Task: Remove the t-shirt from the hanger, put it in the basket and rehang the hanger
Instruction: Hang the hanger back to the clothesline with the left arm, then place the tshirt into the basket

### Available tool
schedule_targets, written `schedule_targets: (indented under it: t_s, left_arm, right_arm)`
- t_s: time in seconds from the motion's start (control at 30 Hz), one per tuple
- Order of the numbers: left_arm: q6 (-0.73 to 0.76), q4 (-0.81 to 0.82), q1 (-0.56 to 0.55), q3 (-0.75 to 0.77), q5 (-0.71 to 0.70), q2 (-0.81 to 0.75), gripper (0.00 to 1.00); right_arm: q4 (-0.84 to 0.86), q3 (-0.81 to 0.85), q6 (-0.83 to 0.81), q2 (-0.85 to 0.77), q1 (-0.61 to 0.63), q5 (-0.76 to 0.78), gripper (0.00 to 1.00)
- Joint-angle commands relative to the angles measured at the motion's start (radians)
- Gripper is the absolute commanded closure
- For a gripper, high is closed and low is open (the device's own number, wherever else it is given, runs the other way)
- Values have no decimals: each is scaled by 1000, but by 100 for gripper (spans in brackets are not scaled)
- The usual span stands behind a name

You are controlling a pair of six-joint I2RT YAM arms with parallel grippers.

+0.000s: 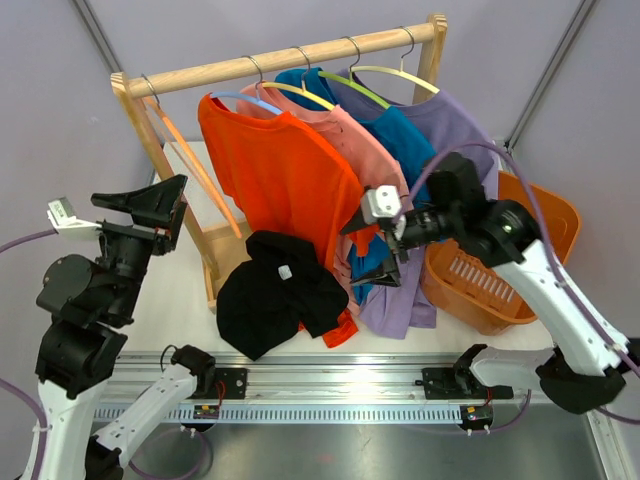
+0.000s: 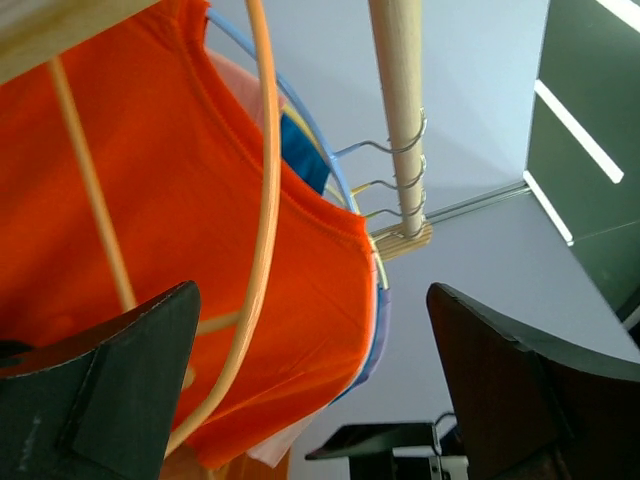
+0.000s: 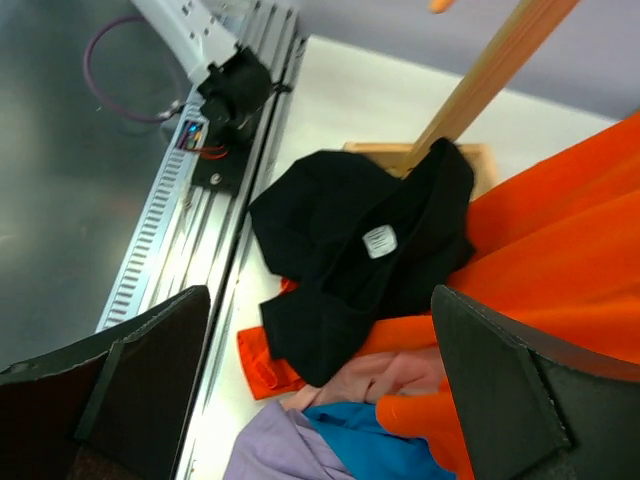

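Observation:
A black t-shirt (image 1: 275,295) lies crumpled on the table at the foot of the wooden rack (image 1: 290,58); it also shows in the right wrist view (image 3: 340,240), white label up. An empty peach hanger (image 1: 190,165) hangs at the rail's left end, seen close up (image 2: 262,200). Beside it hang an orange t-shirt (image 1: 275,170), then pink, blue and purple shirts. My left gripper (image 1: 160,215) is open left of the rack, nothing between its fingers (image 2: 120,380). My right gripper (image 1: 375,248) is open and empty in front of the hanging shirts' hems, to the right of the black t-shirt.
An orange basket (image 1: 545,225) stands at the right behind my right arm. The rack's wooden foot (image 1: 215,270) rests left of the black t-shirt. The hanging shirts' hems (image 3: 330,440) drape onto the table. A metal rail (image 1: 340,385) runs along the near table edge.

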Motion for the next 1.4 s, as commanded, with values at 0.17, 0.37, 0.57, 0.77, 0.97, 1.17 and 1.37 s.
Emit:
schedule_targets:
  t_s: [0.17,0.37,0.57,0.77,0.97,1.17,1.37]
  left_arm:
    - [272,-309,0,113,-31,-51,1]
    - [430,-479,0,116,-68,-84,1]
    - [444,-472,0,-13,-51,-168,1]
    - [436,-456,0,-68,-73,-248,1]
    - [445,-445,0,-92,-45,-259,1]
    - [437,-404,0,-140,-10,-274,1]
    - [439,-370,0,-169,30,-277,1]
  right_arm:
    - [-30,29,-7,191,218,223,1]
    - [246,-118,161,236,384,663,1]
    - [528,-234,280,300,449,1084,1]
    - [540,-309,340,321,449,1019,1]
    - [596,-438,380,328,450,951,1]
    - [674,-511,380,339,449,923,8]
    - [715,-514,362,370,449,934,55]
